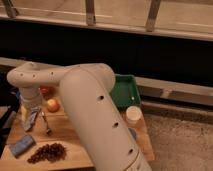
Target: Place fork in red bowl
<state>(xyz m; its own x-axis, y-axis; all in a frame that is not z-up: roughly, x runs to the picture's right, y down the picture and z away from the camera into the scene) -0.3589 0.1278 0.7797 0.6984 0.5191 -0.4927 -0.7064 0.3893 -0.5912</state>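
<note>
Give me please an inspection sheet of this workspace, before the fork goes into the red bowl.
Surface: wooden table, partly covered by the robot arm.
Fork: the fork lies flat on the table, not in any bowl.
Red bowl: the red bowl is at the back of the table, partly hidden behind the arm.
Clutter: round fruit, blue sponge, dark bunch of grapes, white cup, green tray.
Gripper: the gripper is low over the table, close beside the fork on the view's left; jaws open, nothing seen held.
Cables: nothing seen.
Surroundings: dark wall with a railing above; speckled floor at the right.
</note>
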